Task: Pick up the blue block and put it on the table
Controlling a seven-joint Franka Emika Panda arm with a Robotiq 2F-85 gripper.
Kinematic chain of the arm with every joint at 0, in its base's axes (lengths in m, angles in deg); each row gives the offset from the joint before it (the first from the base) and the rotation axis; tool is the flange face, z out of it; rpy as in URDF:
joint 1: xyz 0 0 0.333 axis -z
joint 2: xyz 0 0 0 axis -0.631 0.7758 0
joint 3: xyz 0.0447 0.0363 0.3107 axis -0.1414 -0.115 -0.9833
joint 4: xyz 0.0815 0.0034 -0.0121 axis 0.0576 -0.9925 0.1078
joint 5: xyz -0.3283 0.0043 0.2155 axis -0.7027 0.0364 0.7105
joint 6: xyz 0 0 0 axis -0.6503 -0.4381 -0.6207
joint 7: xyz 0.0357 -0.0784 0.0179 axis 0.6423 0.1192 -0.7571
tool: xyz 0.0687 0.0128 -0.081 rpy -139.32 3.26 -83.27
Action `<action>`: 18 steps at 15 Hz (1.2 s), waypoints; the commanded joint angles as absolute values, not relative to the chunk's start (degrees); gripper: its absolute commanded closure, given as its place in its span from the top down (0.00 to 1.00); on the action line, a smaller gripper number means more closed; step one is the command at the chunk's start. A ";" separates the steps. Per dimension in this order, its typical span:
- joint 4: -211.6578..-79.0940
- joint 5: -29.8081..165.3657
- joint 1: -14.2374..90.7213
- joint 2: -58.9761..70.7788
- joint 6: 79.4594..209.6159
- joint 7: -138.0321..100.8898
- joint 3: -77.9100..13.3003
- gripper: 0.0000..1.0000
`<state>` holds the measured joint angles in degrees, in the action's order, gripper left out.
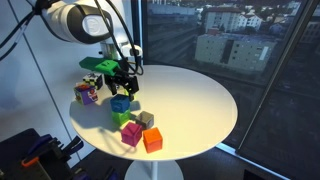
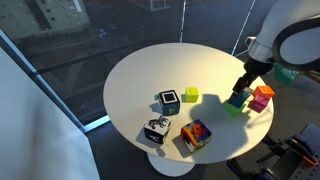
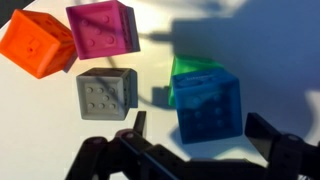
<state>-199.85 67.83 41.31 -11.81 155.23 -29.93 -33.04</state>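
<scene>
The blue block (image 3: 208, 108) is a small teal-blue cube that sits on top of a green block (image 3: 188, 68). It also shows in both exterior views (image 1: 120, 103) (image 2: 241, 97), near the edge of the round white table (image 1: 200, 100) (image 2: 140, 80). My gripper (image 3: 200, 128) hangs just above it (image 1: 122, 89) (image 2: 244, 86). The gripper is open, with both fingers still above the blue block.
A grey block (image 3: 105, 95), a magenta block (image 3: 100, 30) and an orange block (image 3: 36, 44) lie close by. A purple multicoloured cube (image 1: 87, 93), a bright green cube (image 2: 190, 96) and two black-and-white cubes (image 2: 168, 101) (image 2: 156, 130) stand elsewhere on the table.
</scene>
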 commanded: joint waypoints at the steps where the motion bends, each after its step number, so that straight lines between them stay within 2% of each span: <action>1: -199.38 67.80 41.16 -12.97 154.16 -28.61 -33.61 1.00; 18: -199.08 66.99 41.09 -9.88 154.99 -27.13 -33.83 1.00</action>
